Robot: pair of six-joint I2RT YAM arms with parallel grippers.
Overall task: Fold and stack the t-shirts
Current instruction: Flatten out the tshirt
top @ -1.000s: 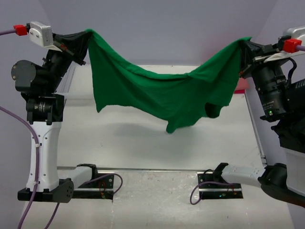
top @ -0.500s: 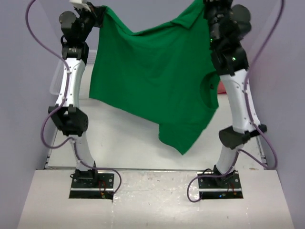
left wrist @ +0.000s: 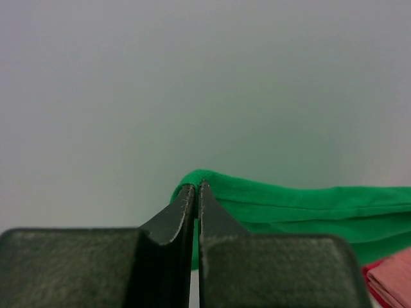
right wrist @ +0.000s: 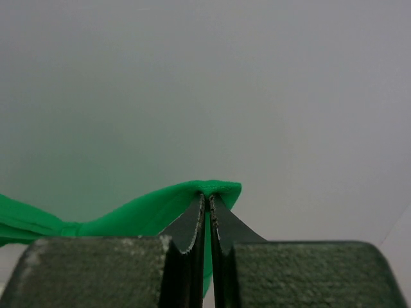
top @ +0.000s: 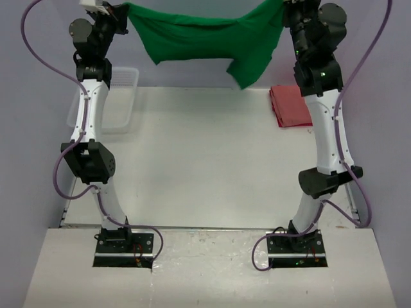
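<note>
Both arms stand raised nearly upright from their bases at the near edge of the table (top: 205, 167). The green t-shirt (top: 205, 42) hangs in the air between them, high over the far part of the table, stretched across from one gripper to the other. The left gripper (left wrist: 196, 187) is clenched on a fold of the shirt's edge at its left end, its fingers pressed together with green cloth pinched between the tips. The right gripper (right wrist: 207, 199) is likewise clamped on the shirt's right end. The cloth sags slightly in the middle, and a loose flap droops lower near the right arm (top: 324, 128). The salmon-red t-shirt (top: 289, 106) lies folded on the table at the far right, just beside the right arm. A white mesh basket (top: 122, 96) sits at the far left, behind the left arm (top: 90, 128).
</note>
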